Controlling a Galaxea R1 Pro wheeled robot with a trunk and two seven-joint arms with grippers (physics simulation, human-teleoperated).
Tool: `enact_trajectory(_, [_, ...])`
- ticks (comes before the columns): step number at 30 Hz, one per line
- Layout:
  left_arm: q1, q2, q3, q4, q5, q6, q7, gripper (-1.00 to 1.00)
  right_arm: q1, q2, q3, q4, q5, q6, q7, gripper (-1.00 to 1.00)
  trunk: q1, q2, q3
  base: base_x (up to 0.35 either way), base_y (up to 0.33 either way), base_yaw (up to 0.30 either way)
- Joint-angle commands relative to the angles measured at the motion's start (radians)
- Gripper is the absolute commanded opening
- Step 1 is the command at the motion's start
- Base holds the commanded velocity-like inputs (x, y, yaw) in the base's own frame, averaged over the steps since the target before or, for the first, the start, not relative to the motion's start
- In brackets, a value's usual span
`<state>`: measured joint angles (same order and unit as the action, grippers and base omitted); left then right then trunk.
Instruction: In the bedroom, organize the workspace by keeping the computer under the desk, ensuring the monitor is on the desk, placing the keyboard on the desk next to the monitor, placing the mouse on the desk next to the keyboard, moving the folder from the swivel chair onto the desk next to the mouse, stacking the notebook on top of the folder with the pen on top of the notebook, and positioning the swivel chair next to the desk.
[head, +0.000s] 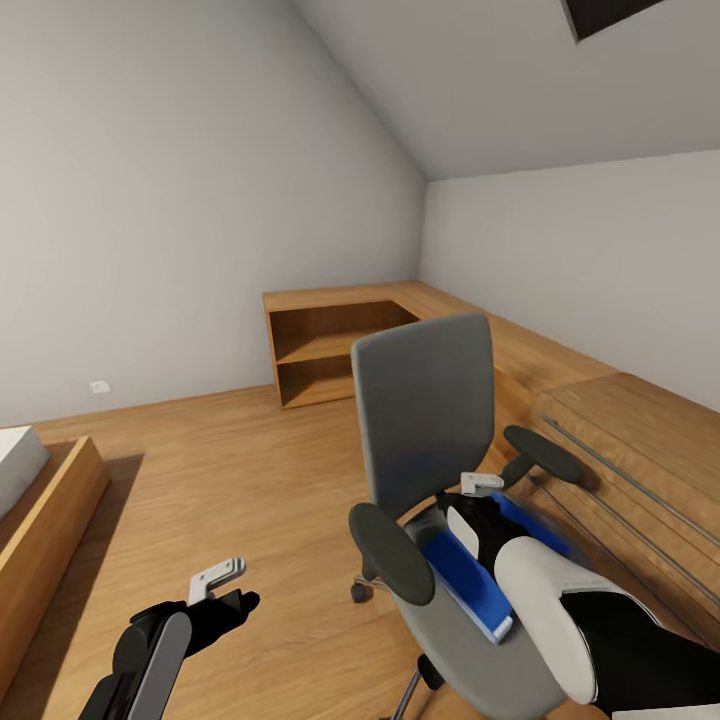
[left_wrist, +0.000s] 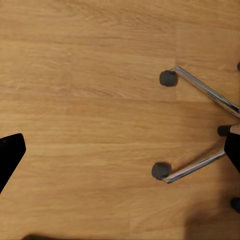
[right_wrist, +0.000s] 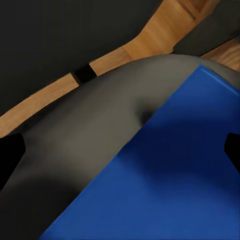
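**Right gripper set over the folder on the chair seat**

The right gripper was seen poised directly above the bright blue flat folder, which lay on the seat of the grey padded swivel chair. Its dark fingertips stood wide apart with nothing held. A good pickup was judged to need the fingers brought to the folder's edge. The left gripper hung empty and parted above the light wood floor, beside the chair's chrome legs.
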<state>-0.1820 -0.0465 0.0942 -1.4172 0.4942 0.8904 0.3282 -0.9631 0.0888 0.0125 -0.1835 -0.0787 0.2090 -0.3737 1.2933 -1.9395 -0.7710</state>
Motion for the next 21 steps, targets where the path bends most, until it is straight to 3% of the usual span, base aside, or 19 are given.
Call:
enact_trajectory(1, [-0.001, -0.001, 0.001, -0.001, 0.011, 0.003, 0.008, 1.00, 0.000, 0.000, 0.002, -0.002, -0.008, 0.004, -0.005, 1.00, 0.000, 0.000, -0.001, 0.032, 0.000, 0.000])
enact_trajectory(12, [-0.001, -0.002, -0.001, -0.006, 0.011, 0.003, 0.010, 1.00, 0.000, 0.000, 0.003, -0.002, -0.009, 0.006, -0.003, 1.00, 0.000, 0.000, -0.001, 0.008, 0.000, 0.000])
enact_trajectory(21, [-0.001, -0.003, -0.002, -0.009, 0.011, 0.002, 0.010, 1.00, 0.000, 0.001, 0.003, -0.001, -0.009, 0.007, -0.003, 1.00, 0.034, -0.063, -0.029, 0.000, 0.000, 0.000])
